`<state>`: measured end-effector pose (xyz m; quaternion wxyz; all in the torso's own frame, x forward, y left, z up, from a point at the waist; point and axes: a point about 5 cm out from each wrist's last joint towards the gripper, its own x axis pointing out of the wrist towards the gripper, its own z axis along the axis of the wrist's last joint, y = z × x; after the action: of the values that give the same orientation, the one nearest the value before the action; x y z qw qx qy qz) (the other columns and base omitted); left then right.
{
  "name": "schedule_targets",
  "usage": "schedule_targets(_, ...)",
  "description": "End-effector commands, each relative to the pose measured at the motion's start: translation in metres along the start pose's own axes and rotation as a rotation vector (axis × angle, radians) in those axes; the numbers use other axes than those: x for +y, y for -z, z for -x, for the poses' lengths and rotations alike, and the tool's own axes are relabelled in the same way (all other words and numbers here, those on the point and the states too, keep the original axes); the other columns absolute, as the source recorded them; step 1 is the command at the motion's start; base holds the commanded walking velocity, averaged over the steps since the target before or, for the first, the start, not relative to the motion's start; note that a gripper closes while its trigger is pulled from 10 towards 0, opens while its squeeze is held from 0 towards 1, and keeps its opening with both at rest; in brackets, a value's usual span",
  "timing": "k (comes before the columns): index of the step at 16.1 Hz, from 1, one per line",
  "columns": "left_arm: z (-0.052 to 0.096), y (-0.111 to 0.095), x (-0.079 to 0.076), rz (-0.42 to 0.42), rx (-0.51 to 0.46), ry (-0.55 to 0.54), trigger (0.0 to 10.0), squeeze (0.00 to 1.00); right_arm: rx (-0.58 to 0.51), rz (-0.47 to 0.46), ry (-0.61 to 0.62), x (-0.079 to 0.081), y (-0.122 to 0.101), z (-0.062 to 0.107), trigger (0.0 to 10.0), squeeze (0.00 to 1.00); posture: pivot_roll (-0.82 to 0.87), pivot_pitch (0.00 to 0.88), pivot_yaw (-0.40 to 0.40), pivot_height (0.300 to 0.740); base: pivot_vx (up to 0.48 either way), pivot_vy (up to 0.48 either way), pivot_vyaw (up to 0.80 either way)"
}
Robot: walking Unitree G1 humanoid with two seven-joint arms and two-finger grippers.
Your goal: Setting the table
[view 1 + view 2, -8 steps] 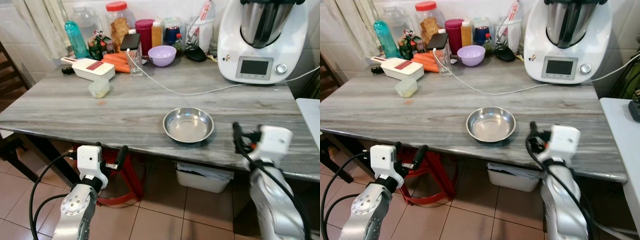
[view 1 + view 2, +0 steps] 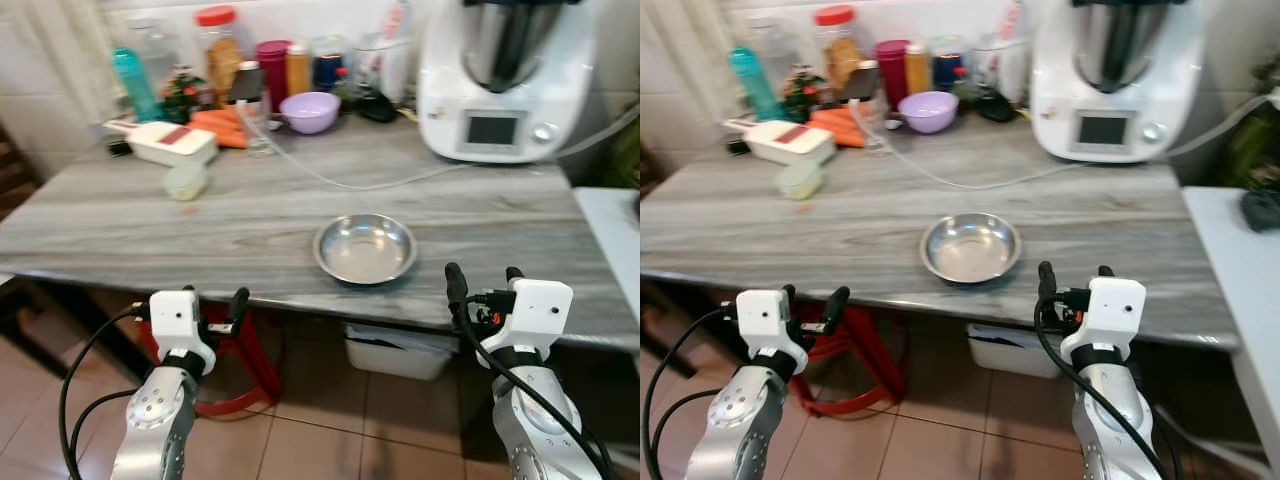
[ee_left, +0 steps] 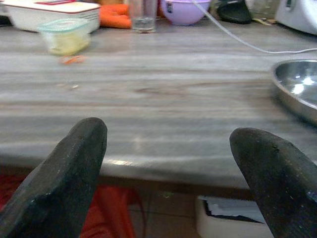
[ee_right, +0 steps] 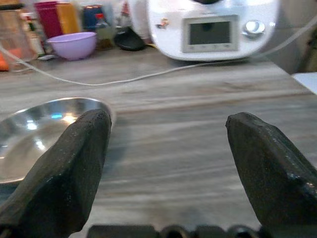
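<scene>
Table setting looks barely begun: one empty steel bowl [image 2: 365, 248] sits near the table's [image 2: 120, 225] front edge, at about ten o'clock from the right gripper [image 2: 481, 283], while it and the left gripper [image 2: 212, 301] hover spread-fingered, holding nothing.

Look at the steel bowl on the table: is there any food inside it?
No. The steel bowl shows only its bare shiny bottom, standing alone near the table's front edge.

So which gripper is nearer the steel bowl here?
Right. The right gripper is open just off the table edge, beside the steel bowl. The left gripper, also open, sits just off the edge, farther toward the robot's left.
</scene>
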<state>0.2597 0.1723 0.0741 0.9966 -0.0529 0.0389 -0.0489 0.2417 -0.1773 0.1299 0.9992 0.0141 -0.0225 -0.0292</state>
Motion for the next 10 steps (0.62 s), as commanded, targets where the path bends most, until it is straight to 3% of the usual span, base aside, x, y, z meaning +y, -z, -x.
schedule_targets(1,-0.0023,-0.0005,0.0015,-0.011,0.01,-0.005,10.0,0.0,-0.004,-0.015,-0.006,0.0023,-0.0035,-0.0002,10.0,0.0,-0.08,0.0,0.102,0.74,0.0,0.0,-0.8)
schedule_targets(3,-0.0021,-0.0002,0.0012,-0.011,0.013,-0.007,10.0,0.0,0.01,-0.038,0.007,0.0014,-0.0011,0.0008,10.0,0.0,-0.07,0.0,0.1,0.74,0.0,0.0,0.0)
schedule_targets(10,-0.005,-0.0027,0.0026,-0.019,0.017,-0.005,10.0,0.0,0.013,-0.059,0.032,0.0014,-0.0014,-0.0015,10.0,0.0,-0.07,0.0,0.105,0.74,-0.295,0.0,0.0)
